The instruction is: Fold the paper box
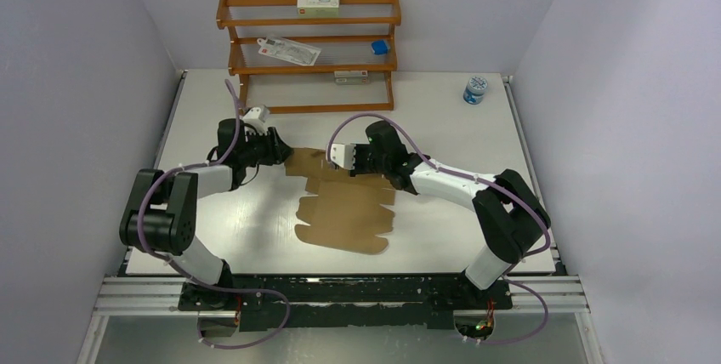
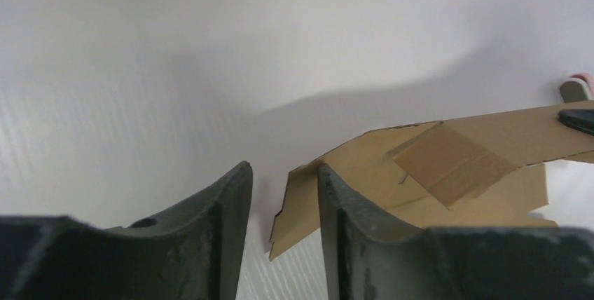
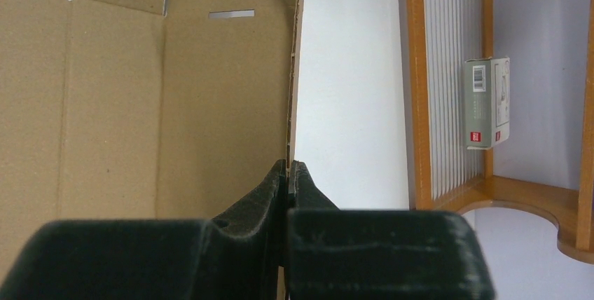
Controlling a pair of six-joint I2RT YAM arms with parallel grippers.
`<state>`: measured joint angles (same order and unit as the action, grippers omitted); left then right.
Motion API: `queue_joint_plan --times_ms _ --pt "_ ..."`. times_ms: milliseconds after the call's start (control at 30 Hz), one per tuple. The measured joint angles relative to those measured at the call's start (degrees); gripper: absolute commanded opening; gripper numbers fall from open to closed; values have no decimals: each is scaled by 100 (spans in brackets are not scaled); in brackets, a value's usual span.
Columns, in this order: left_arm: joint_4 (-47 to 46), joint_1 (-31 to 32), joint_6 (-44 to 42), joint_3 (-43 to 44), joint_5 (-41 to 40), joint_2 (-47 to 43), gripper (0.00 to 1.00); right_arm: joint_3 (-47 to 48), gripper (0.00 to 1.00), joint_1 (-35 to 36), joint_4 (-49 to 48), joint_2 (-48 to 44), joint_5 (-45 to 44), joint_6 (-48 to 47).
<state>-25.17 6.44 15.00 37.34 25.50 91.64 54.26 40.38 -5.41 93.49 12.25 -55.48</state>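
Paper box (image 1: 344, 211) is a flat brown cut-out sheet w/ flaps, lying mid-table (image 1: 442, 126), between the two arms & a bit nearer than both grippers.

Left arm: elbow bent up at near left, forearm reaching far & right, wrist low. Left gripper (image 1: 279, 150) sits at the sheet's far-left corner. Left wrist view: fingers (image 2: 224, 230) stand apart w/ a clear gap, nothing pinched. The sheet's corner (image 2: 448, 160) shows in that gap, just beside the right-hand finger; can't tell if it touches. In that view the sheet's far strip lifts off the table twd the right, shadow under it.

Right arm: elbow bent at near right, forearm stretched left & slightly far, wrist low. Right gripper (image 1: 333, 156) is at the sheet's far edge, right of the left gripper, near it but apart. Right wrist view: right gripper (image 3: 288, 167) fingers pressed together, pinching the thin edge of the cardboard (image 3: 112, 104), which runs straight into them.

Wooden rack (image 1: 308, 58) stands at the far side of the table, a white-green carton (image 3: 487, 104) on a shelf. Blue-lidded jar (image 1: 475, 89) at far right, well apart from the sheet.
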Motion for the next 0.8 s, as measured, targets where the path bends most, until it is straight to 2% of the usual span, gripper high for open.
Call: queue_joint_plan --times_ms 200,367,567,800 --pt "-136 -2 -111 37 503 74 24 2 3 9 11 0 4 -26" --pt "-332 -4 -94 -232 763 -205 11 2 4 11 9 0 -24 -35" --pt "-546 79 9 -658 894 -785 6 2 4 17 -76 0 -61 -116" --pt "-588 422 24 -885 688 -1141 5 -17 4 31 -129 0 -282 -184"
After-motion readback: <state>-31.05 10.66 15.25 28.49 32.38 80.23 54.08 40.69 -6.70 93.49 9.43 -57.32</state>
